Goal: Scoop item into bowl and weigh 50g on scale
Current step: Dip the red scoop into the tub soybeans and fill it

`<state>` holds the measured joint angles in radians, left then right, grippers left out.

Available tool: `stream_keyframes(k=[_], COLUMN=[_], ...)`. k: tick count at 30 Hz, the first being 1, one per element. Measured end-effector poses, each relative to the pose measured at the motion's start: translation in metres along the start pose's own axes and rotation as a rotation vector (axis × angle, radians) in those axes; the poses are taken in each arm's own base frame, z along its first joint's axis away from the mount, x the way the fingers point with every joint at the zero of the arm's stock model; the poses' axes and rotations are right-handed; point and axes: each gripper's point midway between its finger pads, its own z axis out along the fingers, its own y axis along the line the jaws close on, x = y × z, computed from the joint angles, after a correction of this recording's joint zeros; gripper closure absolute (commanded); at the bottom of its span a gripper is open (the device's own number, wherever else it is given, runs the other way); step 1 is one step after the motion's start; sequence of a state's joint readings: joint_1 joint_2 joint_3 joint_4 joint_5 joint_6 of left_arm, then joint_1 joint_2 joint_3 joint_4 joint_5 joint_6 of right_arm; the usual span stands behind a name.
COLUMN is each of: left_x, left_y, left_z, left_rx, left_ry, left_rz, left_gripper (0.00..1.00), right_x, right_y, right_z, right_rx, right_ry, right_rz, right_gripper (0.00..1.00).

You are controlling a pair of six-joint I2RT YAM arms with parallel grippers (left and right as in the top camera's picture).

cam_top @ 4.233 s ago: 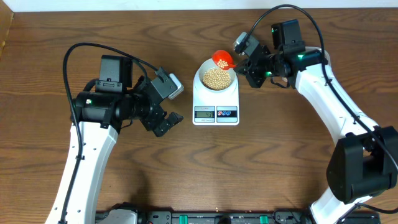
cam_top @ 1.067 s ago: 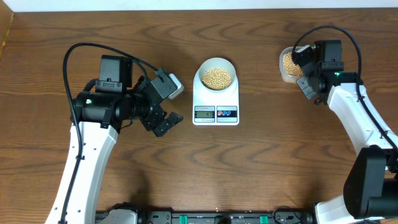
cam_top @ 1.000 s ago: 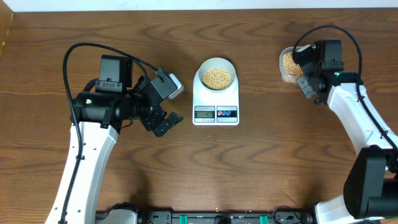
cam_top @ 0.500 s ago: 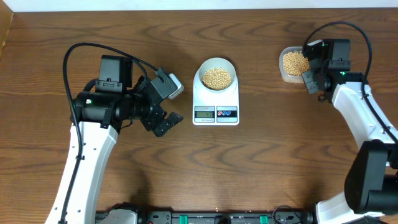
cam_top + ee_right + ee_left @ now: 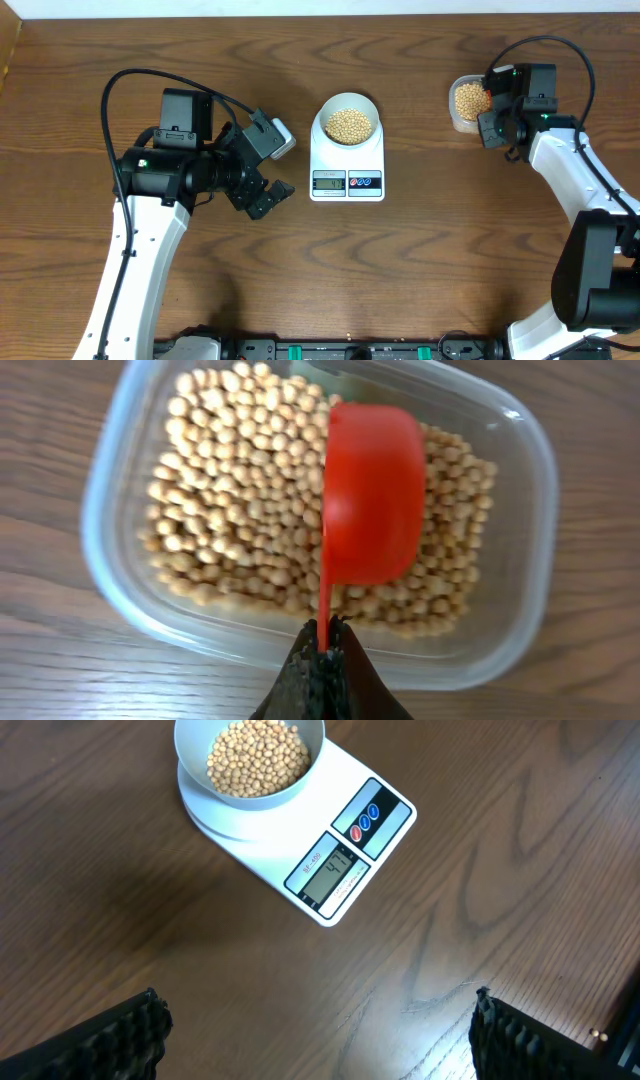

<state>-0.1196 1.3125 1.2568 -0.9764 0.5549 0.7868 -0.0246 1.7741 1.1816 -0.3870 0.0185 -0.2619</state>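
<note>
The beans [image 5: 349,123] are judged light, hard and round. They are expected to roll and bounce when spilled, and no single grain can be pinched. They are best moved as a heap in the scoop [image 5: 375,490], which is taken by its thin handle and kept level. A small tilt should be enough to shed a few grains, which suits trimming a weight.

One heap of beans is held in the bowl [image 5: 348,98], which is set on the scale [image 5: 329,181]. The rest are kept in the tub [image 5: 455,120], well to the right of the scale and slightly beyond it.

The scoop's handle is clamped between the closed jaws of the right gripper [image 5: 322,650], with the cup held over the tub's beans. The left gripper [image 5: 320,1045] is spread wide and holds nothing. It is parked near the scale, on its left.

The layout is given only by the overhead view, where both arms, the scale and the tub are seen together. There the scoop is almost hidden under the right arm. The grip on the handle is shown only by the right wrist view, and no beans are seen on the cup's red face. The display is brought closest by the left wrist view, yet its digits cannot be read with certainty.
</note>
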Motion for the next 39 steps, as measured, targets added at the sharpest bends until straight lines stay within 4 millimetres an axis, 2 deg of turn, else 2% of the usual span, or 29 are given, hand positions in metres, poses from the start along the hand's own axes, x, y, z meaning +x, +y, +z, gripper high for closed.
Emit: stream_keyframes(k=[13, 23, 33, 39], left_x=[0.0, 0.0, 0.0, 0.0], left_y=[0.0, 0.0, 0.0, 0.0], left_z=[0.0, 0.0, 0.0, 0.0], left_rx=[0.0, 0.0, 0.0, 0.0], left_ry=[0.0, 0.0, 0.0, 0.0], left_rz=[0.0, 0.0, 0.0, 0.0], left_gripper=[0.02, 0.02, 0.02, 0.02], right_x=[-0.005, -0.004, -0.006, -0.009], right_y=[0.03, 0.02, 0.008, 0.008], right_z=[-0.003, -0.005, -0.013, -0.019], right_rx=[-0.177, -0.248, -0.276, -0.29], right_ry=[-0.016, -0.021, -0.045, -0.057], right_rz=[0.193, 0.351, 0.401, 0.418], right_gripper=[0.99, 0.99, 0.99, 0.99])
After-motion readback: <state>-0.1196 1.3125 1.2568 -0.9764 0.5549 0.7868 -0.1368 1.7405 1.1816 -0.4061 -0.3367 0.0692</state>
